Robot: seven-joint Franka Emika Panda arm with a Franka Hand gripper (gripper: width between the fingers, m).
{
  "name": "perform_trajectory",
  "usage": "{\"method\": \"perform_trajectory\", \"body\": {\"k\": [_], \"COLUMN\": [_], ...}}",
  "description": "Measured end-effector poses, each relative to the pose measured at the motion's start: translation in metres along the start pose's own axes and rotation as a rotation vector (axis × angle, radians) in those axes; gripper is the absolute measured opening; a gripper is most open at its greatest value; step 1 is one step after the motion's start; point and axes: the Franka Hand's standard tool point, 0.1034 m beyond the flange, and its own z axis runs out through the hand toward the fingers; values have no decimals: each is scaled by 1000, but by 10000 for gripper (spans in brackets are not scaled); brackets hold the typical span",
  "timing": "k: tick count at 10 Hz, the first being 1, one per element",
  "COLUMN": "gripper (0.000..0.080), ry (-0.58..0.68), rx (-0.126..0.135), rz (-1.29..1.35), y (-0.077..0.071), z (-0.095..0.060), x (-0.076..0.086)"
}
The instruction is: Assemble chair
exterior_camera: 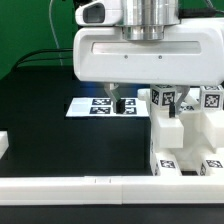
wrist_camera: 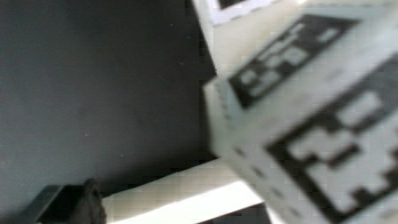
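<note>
The chair [exterior_camera: 183,132] is a cluster of glossy white blocks with black-and-white tags at the exterior view's right, standing against the front rail. My gripper [exterior_camera: 149,104] hangs low over its left side, the wide white hand just above it. One black finger [exterior_camera: 113,101] shows to the left of the parts; the other is visible among them. In the wrist view a tagged white part [wrist_camera: 302,110] fills the right half of the frame, very near and blurred, with one finger [wrist_camera: 71,205] apart from it. The jaws stand wide apart and grip nothing that I can see.
The marker board [exterior_camera: 92,105] lies flat behind the gripper; a corner shows in the wrist view [wrist_camera: 240,8]. A long white border rail [exterior_camera: 90,186] runs along the front, also in the wrist view [wrist_camera: 187,195]. Another rail piece [exterior_camera: 3,146] sits at the left edge.
</note>
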Motion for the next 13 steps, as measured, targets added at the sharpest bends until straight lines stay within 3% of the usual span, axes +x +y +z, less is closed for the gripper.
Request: {"method": "perform_trajectory", "body": {"k": [3, 5, 9, 11, 13], "gripper": [649, 649, 649, 649, 649], "ry": [-44, -65, -92, -138, -135], "rx": [19, 20, 21, 13, -19], "rz": [-1, 30, 18, 25, 5], "y": [-10, -21, -13, -5, -11], "z": [-18, -22, -20, -18, -17], "x": [-7, -24, -26, -32, -37]}}
